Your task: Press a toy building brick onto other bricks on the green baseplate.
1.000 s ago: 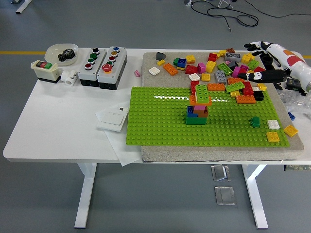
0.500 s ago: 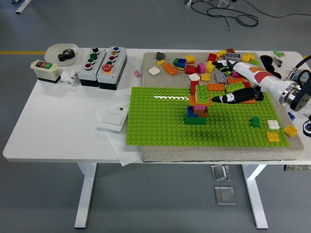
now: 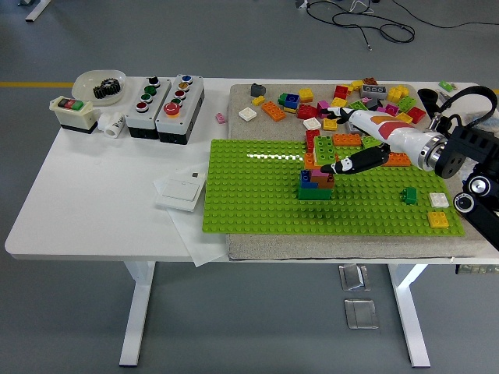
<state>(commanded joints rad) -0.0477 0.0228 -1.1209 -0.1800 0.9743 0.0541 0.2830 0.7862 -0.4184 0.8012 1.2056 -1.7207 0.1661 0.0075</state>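
Note:
On the green baseplate (image 3: 257,195) stands a small stack of bricks (image 3: 316,181) in blue, pink, red and green. A green brick (image 3: 324,148) tops it, resting on an orange one. My right hand (image 3: 348,163), white with black fingers, reaches in from the right. Its fingers are stretched out flat and hold nothing. One black fingertip shows in front of the right side of the stack, just below the green top brick. My left arm is out of the picture.
Loose bricks (image 3: 351,97) are piled behind the baseplate at the back right. A green brick (image 3: 408,195), a white one (image 3: 439,199) and a yellow one (image 3: 439,220) sit on the plate's right end. Button boxes (image 3: 168,97), a bowl (image 3: 100,84) and a white switch plate (image 3: 181,187) lie to the left.
My right arm has swept left from the brick pile at the table's right edge over the baseplate, and its fingertips are now nearing the stack. The bricks have not moved.

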